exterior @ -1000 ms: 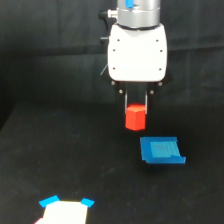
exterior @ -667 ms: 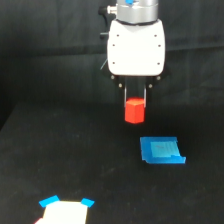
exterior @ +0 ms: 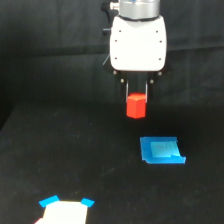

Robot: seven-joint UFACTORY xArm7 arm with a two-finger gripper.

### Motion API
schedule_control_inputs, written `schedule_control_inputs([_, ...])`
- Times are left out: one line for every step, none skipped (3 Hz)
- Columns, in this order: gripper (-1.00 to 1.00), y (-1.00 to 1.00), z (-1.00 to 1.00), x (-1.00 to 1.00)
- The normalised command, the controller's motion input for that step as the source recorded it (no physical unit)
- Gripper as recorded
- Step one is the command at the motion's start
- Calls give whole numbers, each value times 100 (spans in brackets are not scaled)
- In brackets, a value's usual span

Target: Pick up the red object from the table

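The red object [exterior: 136, 106] is a small red-orange faceted block held between the fingers of my gripper [exterior: 136, 98], which hangs below the white gripper body [exterior: 138, 43]. The gripper is shut on the block and holds it clearly above the black table [exterior: 75, 160]. The block's lower part shows below the fingers; its top is visible between them.
A flat blue square piece [exterior: 161, 150] lies on the table below and toward the exterior view's right of the block. A white card with blue corners [exterior: 65, 210] lies at the front, toward the exterior view's left. The backdrop is black.
The gripper has risen further with the red block in it, lifting it higher above the table. The blue piece and white card have not moved.
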Motion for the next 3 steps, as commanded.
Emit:
schedule_control_inputs([-90, -61, -54, 32])
schedule_control_inputs([-99, 8, -19, -1])
schedule_control_inputs([-100, 100, -18, -38])
